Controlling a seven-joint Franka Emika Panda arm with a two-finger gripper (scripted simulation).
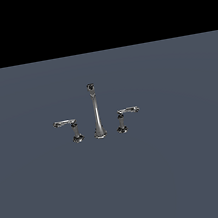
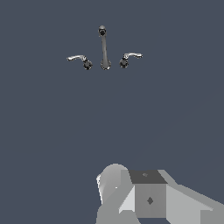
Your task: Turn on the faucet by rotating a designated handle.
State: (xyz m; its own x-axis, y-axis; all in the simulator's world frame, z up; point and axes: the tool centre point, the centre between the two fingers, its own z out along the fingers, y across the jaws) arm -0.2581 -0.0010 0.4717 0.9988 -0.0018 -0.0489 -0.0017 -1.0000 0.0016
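The faucet (image 1: 96,112) is a tiny chrome set on the flat grey floor, with a tall thin spout and a dark knob tip. The handle (image 1: 68,124) stands on the exterior view's left of the spout, its lever sticking out leftward from a short dark-based post. Its twin (image 1: 126,113) stands on the other side with its lever pointing rightward. The wrist view shows the faucet (image 2: 104,49), the handle (image 2: 78,58) and the twin (image 2: 130,57) far off. Only grey blocky parts of my gripper (image 2: 148,197) show, far from the faucet. Its fingers cannot be made out. The exterior view does not show the arm.
A plain dark grey floor (image 1: 123,189) surrounds the faucet on all sides. A black band fills the upper part of the exterior view.
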